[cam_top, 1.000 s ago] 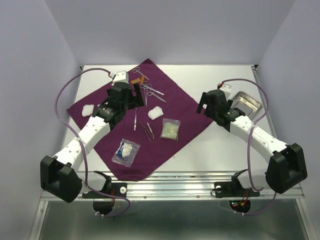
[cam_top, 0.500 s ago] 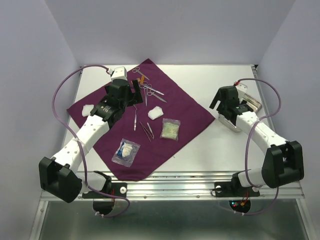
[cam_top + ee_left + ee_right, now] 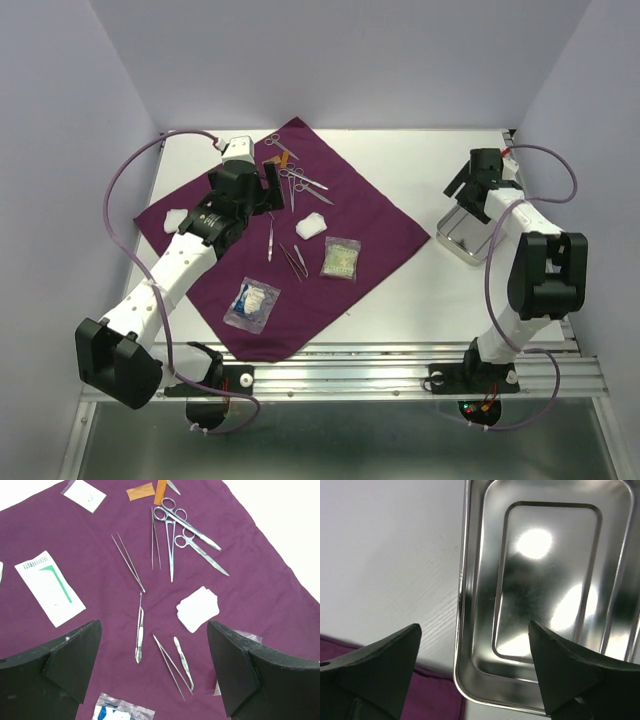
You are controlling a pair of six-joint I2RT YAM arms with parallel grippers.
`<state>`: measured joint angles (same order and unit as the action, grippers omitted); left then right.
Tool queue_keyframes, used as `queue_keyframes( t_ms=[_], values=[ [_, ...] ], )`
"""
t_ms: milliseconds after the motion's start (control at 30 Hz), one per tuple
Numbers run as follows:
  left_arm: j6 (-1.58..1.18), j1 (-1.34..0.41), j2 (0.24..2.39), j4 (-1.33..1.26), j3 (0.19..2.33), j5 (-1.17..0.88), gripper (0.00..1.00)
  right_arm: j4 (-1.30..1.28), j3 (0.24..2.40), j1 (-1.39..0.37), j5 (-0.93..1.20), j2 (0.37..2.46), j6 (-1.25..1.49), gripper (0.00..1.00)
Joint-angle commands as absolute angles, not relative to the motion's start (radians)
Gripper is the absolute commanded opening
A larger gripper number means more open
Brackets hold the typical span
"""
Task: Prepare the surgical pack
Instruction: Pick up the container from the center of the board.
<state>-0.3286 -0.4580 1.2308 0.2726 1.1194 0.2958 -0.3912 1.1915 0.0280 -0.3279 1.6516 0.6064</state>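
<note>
Now: left claw [image 3: 153,625] wide over purple cloth [image 3: 260,590]; right claw [image 3: 474,625] wide above steel tray [image 3: 545,580].

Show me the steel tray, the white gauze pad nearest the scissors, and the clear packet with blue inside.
steel tray [image 3: 547,605], right wrist view, on its bare floor.
white gauze pad [image 3: 198,609], left wrist view, at its centre.
clear packet [image 3: 252,303], top view, on its white contents.

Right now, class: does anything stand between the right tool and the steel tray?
Nothing visible does. The right tool hangs open directly above the tray, which lies empty on the white table, near a corner of the purple cloth.
</note>
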Motion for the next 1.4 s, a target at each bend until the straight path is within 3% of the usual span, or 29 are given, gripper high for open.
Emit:
queue_keyframes(
  t_ms=[0, 267, 667, 967, 1367],
  values=[
    [-0.301, -0.457, 1.171, 0.278, 1.100, 0.305, 0.99, -0.391, 1.282, 0.037, -0.295, 1.727, 0.612, 0.88],
    [-0.319, -0.457, 1.137, 0.262, 1.069, 0.285, 0.99, -0.397, 1.391, 0.046, -0.304, 1.868, 0.607, 0.60],
    [-0.334, -0.457, 1.163, 0.271, 1.078, 0.285, 0.99, -0.405, 1.425, 0.046, -0.325, 1.951, 0.604, 0.47],
    [-0.354, -0.457, 1.170, 0.284, 1.083, 0.296, 0.99, -0.405, 1.413, 0.046, -0.347, 1.905, 0.566, 0.01],
    [-0.393, -0.457, 1.201, 0.308, 1.112, 0.351, 0.99, -0.434, 1.407, -0.035, -0.385, 1.749, 0.495, 0.01]
  ],
)
